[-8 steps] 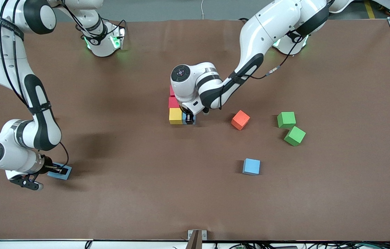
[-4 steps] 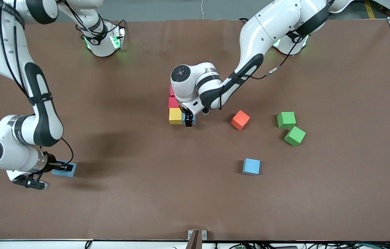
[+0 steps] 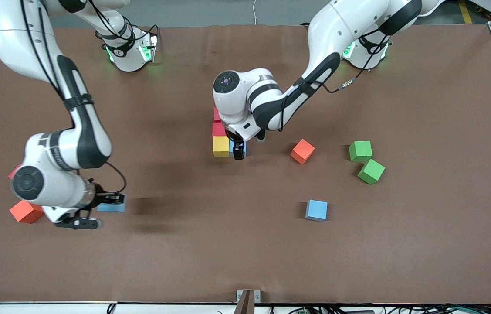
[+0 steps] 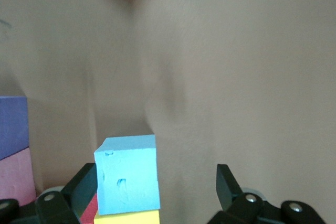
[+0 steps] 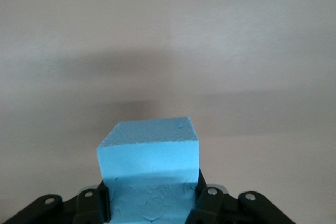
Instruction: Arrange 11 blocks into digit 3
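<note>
Change since earlier frame: my right gripper (image 3: 112, 201) has carried its light blue block (image 3: 112, 205) toward the middle of the tabletop (image 3: 424, 244), uncovering an orange-red block (image 3: 26, 212) and a red block corner (image 3: 14, 172) at the right arm's end; my left gripper (image 3: 238, 150) has let go of its block.
Right gripper: clenched on the light blue block, held in the air over bare tabletop; in the right wrist view the block (image 5: 149, 171) sits between my fingers (image 5: 207, 203).
Left gripper: released, fingers (image 4: 228, 187) spread to either side of the placed light blue block (image 4: 127, 174), which stands just below me on the tabletop.
Digit 3, partial: the placed light blue block (image 3: 242, 150) touches a yellow block (image 3: 221, 146); a red block (image 3: 218, 129) adjoins the yellow one, with a second red block (image 3: 216, 114) next in line, both partly hidden under my left wrist; a purple block (image 4: 11, 127) shows above a pink one in the left wrist view.
Loose blocks: orange block (image 3: 302, 151) near my left gripper, toward the left arm's end; two green blocks (image 3: 360, 151) (image 3: 370, 171) close together, farther that way; a light blue block (image 3: 316, 210) nearer the front camera than the orange one.
</note>
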